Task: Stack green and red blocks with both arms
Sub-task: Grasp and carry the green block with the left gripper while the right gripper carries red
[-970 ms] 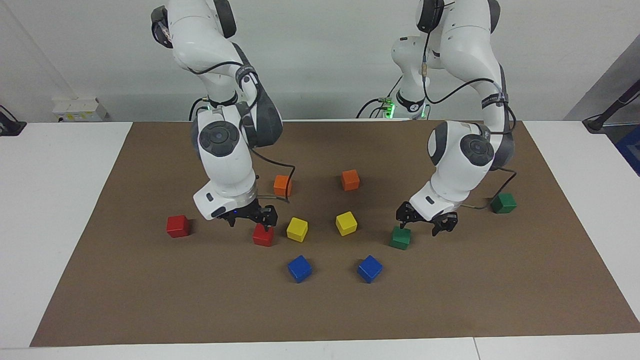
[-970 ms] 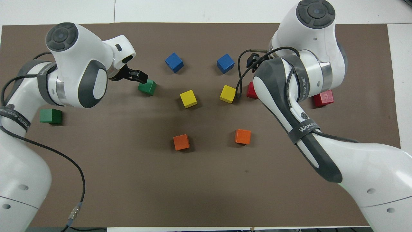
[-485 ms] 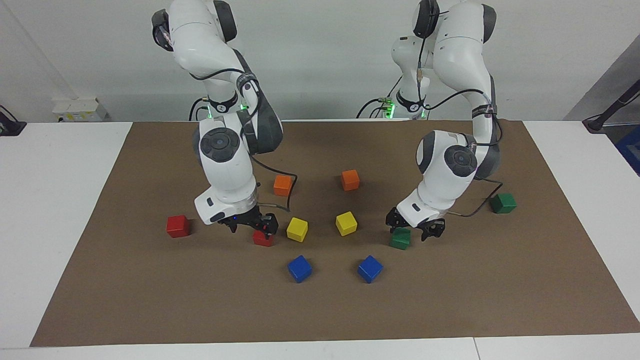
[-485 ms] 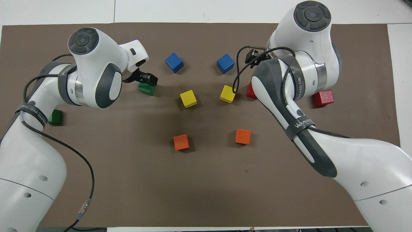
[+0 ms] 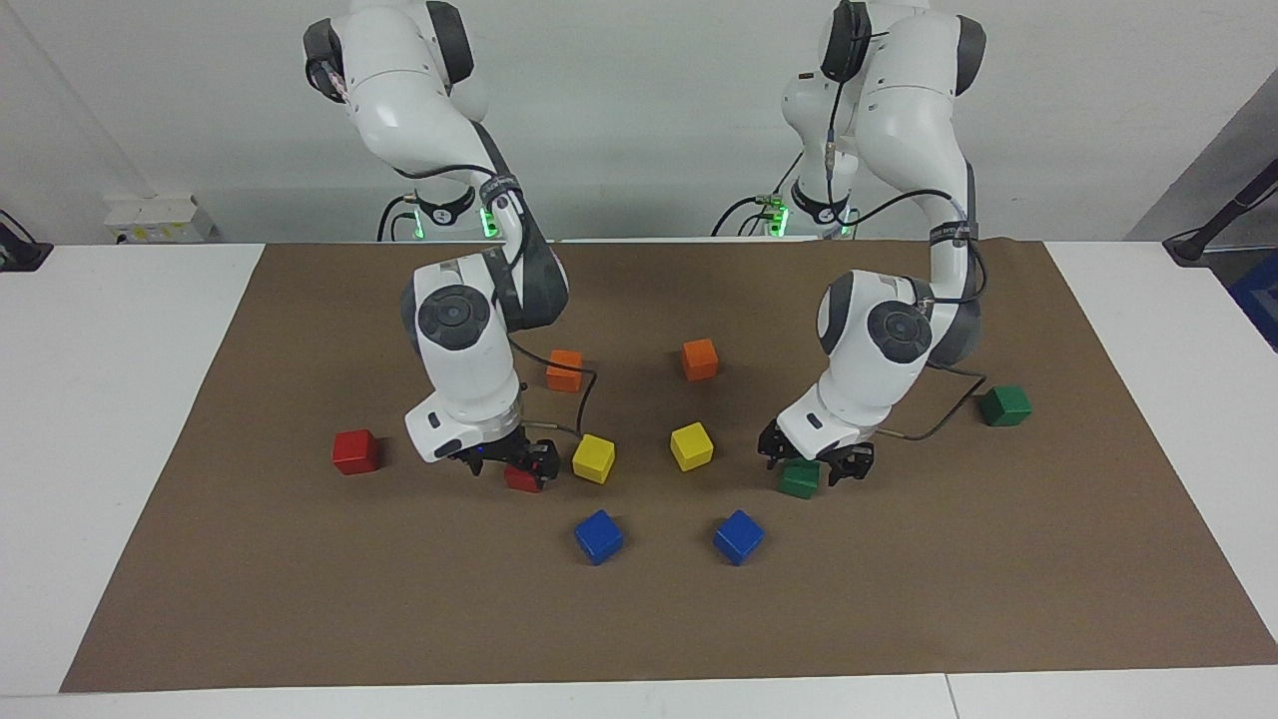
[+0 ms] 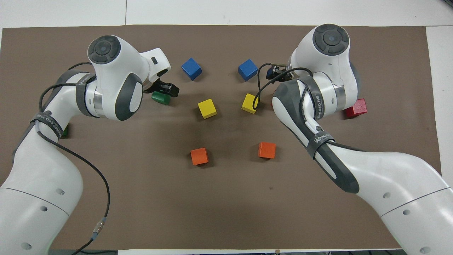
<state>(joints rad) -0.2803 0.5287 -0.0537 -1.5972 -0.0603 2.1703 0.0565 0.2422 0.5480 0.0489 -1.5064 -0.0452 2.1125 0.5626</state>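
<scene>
My right gripper [image 5: 512, 465] is open above a red block [image 5: 523, 480] that rests on the brown mat. My left gripper [image 5: 814, 462] is open and low, just above a green block [image 5: 799, 482] that also rests on the mat. In the overhead view the left gripper [image 6: 164, 90] covers part of that green block [image 6: 160, 99], and the right arm hides most of the red one. A second red block [image 5: 354, 451] lies toward the right arm's end. A second green block [image 5: 1004, 405] lies toward the left arm's end.
Two yellow blocks [image 5: 593, 458] [image 5: 691, 445] lie between the grippers. Two blue blocks [image 5: 598, 536] [image 5: 738, 536] lie farther from the robots, and two orange blocks [image 5: 564, 370] [image 5: 699, 359] lie nearer to them. The brown mat [image 5: 300, 599] covers the white table.
Both grippers have come down toward their blocks but are still above them. The blocks have not moved.
</scene>
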